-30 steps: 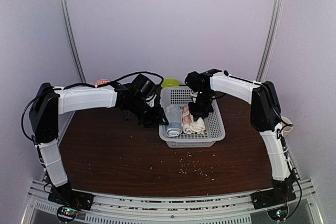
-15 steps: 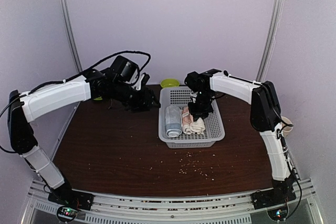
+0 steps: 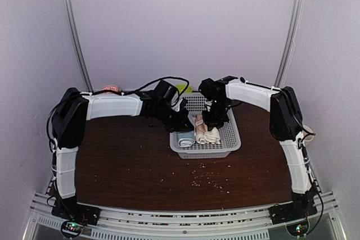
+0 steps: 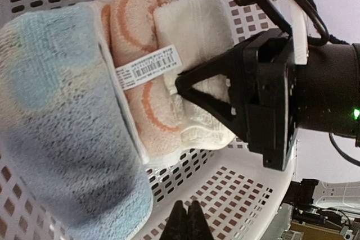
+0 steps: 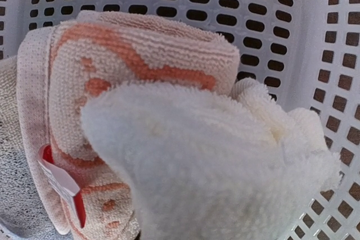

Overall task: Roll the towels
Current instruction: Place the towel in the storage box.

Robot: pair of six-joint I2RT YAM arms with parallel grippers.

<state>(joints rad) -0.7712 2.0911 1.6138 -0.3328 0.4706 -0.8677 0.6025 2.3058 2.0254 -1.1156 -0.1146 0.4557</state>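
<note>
Two grippers at basket (image 4: 236, 189): left gripper (image 4: 188, 220) tips pressed together, beside grey-blue towel (image 4: 62, 116); right gripper (image 3: 215, 121) on white towel (image 4: 194, 26), opening can't tell. Left arm (image 3: 112, 106) swung back in.

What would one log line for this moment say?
left gripper: shut, empty, over basket | right gripper: on white towel, grip hidden | orange towel, blue towel: in basket
</note>
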